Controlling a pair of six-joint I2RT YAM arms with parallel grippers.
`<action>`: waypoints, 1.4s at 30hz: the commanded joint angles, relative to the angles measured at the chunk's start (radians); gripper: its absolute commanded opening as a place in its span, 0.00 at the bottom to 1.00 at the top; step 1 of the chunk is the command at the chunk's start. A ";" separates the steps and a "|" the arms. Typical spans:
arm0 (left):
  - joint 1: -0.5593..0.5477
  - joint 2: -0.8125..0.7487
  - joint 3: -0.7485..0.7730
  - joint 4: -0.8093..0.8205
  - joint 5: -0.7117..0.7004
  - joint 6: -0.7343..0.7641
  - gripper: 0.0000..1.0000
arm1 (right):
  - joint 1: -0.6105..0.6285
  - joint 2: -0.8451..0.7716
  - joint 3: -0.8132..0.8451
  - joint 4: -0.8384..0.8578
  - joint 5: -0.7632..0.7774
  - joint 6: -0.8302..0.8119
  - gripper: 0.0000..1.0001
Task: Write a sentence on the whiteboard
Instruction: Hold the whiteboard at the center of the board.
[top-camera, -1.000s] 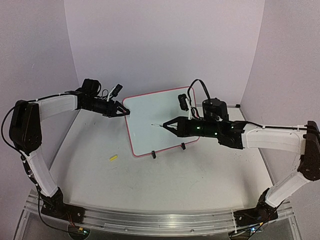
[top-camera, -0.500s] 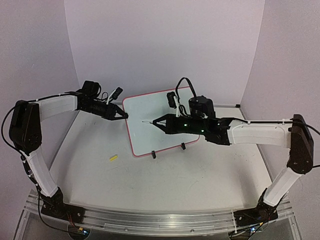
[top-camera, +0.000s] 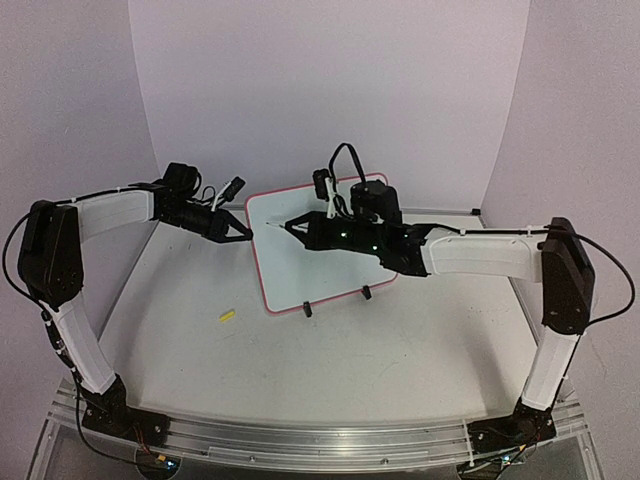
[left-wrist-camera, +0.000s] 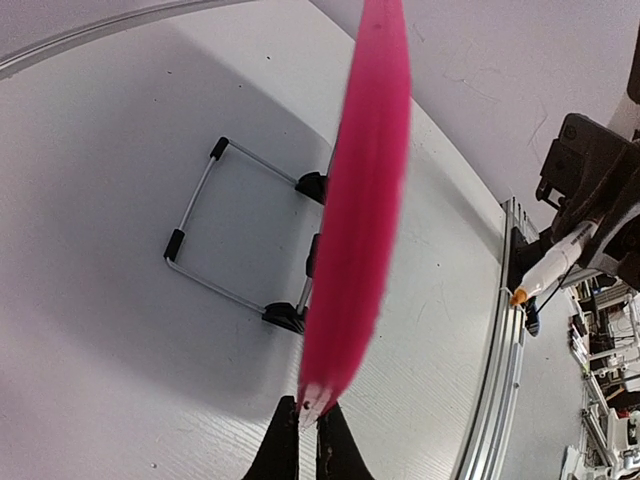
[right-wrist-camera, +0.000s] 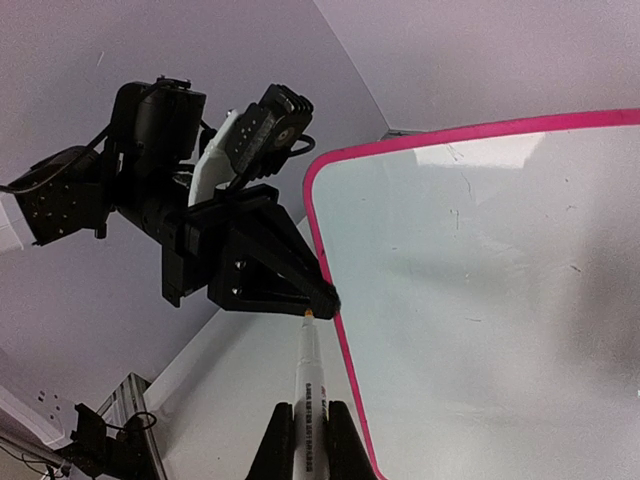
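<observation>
- The whiteboard (top-camera: 330, 270) is propped tilted on the surface (top-camera: 300, 370).
- Its left red edge is pinched by the left claw (top-camera: 248, 234).
- A white marker (right-wrist-camera: 309, 380) is gripped by the right claw (top-camera: 291, 225), its tip in the air in front of the board.

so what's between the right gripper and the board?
Only the marker the right gripper holds, its tip in the air, clear of the board. Right wrist view shows it.

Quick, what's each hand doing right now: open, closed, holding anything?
Left hand: closed, clamping the left edge of the whiteboard.
Right hand: closed, holding a white marker.
</observation>
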 joint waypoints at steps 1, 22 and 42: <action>0.003 -0.012 0.028 -0.014 -0.005 0.032 0.02 | 0.009 0.054 0.096 0.049 0.011 -0.025 0.00; 0.001 0.042 0.043 0.062 0.046 -0.022 0.22 | 0.016 0.108 0.151 0.069 0.034 -0.028 0.00; 0.002 0.065 0.019 0.116 0.068 -0.037 0.00 | 0.016 0.148 0.189 0.079 0.067 -0.025 0.00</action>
